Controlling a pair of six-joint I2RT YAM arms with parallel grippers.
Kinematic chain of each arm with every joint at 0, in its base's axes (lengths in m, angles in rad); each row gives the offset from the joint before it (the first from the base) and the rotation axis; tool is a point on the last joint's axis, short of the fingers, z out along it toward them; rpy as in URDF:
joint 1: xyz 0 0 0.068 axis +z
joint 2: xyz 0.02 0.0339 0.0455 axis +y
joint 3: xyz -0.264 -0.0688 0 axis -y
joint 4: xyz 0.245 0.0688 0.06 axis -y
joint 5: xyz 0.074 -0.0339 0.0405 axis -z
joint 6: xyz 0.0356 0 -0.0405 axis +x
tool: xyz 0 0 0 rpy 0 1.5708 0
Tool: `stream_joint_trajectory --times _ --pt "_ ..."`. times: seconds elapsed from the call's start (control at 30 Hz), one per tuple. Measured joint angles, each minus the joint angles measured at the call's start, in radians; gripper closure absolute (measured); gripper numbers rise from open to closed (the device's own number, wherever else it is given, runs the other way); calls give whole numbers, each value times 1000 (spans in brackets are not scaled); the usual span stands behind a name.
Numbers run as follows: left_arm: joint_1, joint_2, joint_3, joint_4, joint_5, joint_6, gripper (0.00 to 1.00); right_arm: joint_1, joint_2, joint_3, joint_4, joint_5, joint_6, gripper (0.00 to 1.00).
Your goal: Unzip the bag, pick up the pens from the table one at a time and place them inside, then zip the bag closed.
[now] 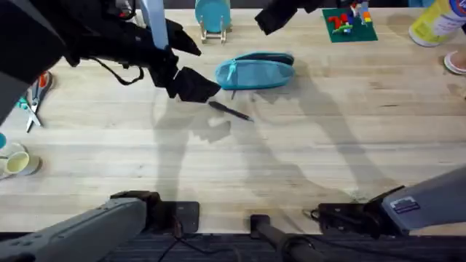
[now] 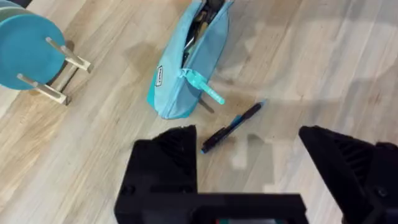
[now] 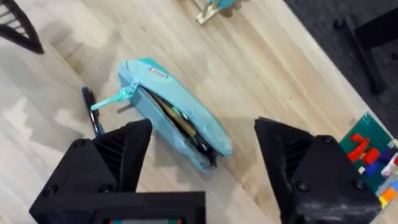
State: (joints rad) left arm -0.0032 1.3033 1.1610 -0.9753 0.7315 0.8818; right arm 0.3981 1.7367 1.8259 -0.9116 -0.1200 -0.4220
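The light blue bag (image 1: 255, 71) lies at the back middle of the table (image 1: 320, 153), its zipper open and dark pens showing inside (image 3: 186, 127). One dark pen (image 1: 231, 110) lies on the wood just in front of the bag's left end. My left gripper (image 1: 195, 86) hovers left of the bag. In the left wrist view it (image 2: 245, 134) is open, with the pen (image 2: 233, 126) lying below the gap and the bag (image 2: 186, 68) beyond. My right gripper (image 1: 273, 16) hangs behind the bag. It (image 3: 204, 127) is open above the bag (image 3: 155, 96).
A round teal object on a wooden stand (image 1: 212, 16) stands behind the bag. Scissors (image 1: 33, 98) lie at the left edge, with a small cup (image 1: 18, 161) nearer the front. A green brick plate (image 1: 349, 23) and a yellow bottle (image 1: 437, 22) sit back right.
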Motion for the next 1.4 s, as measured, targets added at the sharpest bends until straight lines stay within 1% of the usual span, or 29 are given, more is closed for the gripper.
stream_joint_trajectory --times 0.17,0.2,0.27,0.3,0.37,0.4,0.47,0.5,0.53,0.57,0.67,0.77,0.9,0.93,1.17,1.27,1.4 --pt "0 0 0 8 0 0 7 0 0 0 37 -10 -3 7" --pt "0 0 0 9 0 0 7 0 0 0 41 -14 -5 40" --pt "0 0 0 14 0 0 7 0 0 0 42 -18 -6 167" --pt "0 0 0 16 0 0 7 0 0 0 41 -19 -6 212" --pt "0 0 0 20 0 0 7 0 0 0 38 -22 -6 361" --pt "0 0 0 22 0 0 7 0 0 0 36 -23 -7 466" --pt "0 0 0 22 0 0 7 0 0 0 25 -24 -9 725" --pt "0 0 0 22 0 0 7 0 0 0 17 -26 -9 880" --pt "0 0 0 22 0 0 7 0 0 0 11 -26 -8 942" --pt "0 0 0 22 0 0 7 0 0 0 6 -26 -9 963" --pt "0 0 0 22 0 0 7 0 0 0 -16 -27 -22 971" --pt "0 0 0 22 0 0 8 0 0 0 -52 -33 -83 971" --pt "0 0 0 22 0 0 8 0 0 0 -79 -38 -206 971" --pt "0 0 0 22 0 0 7 0 11 1 -88 -38 -293 971" --pt "0 0 0 22 0 0 8 0 100 4 -88 -38 -522 971" --pt "0 0 0 22 0 0 7 0 129 4 -89 -38 -602 971" --pt "0 0 0 22 0 0 8 0 135 4 -90 -38 -653 971"
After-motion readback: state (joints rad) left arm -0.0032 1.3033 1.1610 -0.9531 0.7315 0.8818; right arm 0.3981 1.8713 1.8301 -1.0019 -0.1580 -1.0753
